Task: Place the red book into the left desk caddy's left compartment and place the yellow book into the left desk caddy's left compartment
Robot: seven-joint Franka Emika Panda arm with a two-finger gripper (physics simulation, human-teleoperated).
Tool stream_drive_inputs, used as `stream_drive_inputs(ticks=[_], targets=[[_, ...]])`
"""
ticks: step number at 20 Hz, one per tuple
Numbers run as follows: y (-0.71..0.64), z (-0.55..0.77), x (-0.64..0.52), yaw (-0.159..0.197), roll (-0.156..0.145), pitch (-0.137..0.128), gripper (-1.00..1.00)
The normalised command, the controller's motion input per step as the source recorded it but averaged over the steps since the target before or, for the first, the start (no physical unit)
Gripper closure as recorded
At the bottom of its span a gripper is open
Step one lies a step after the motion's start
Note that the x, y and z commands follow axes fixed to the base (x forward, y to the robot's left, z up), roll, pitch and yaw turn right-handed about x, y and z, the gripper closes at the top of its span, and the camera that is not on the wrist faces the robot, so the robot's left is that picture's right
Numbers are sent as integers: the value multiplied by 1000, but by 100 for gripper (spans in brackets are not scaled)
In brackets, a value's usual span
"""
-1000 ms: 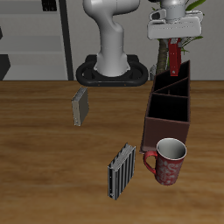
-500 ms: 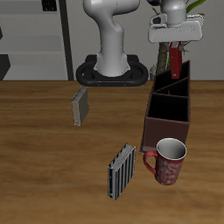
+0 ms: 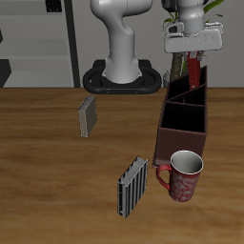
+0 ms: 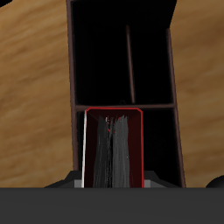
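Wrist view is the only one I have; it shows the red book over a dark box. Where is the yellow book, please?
Observer: The yellow book stands on the table, apart from the left desk caddy, in front of the robot's base.
Operator: Is something near the caddy?
Observer: A red mug stands at its front end.
Operator: Anything else?
Observer: A striped book stands beside the mug.

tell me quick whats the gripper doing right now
Gripper: closed on the red book, held upright above the far end of the left desk caddy.
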Motion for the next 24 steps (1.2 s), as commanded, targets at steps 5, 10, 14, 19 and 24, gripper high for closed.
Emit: stream_drive_inputs(ticks=[5, 10, 14, 19, 24], targets=[[137, -171, -42, 28, 21, 34, 100], [150, -174, -12, 25, 33, 40, 100], [128, -132, -48, 16, 23, 35, 100], [29, -145, 93, -31, 19, 83, 100], [-45, -66, 58, -35, -17, 50, -100]])
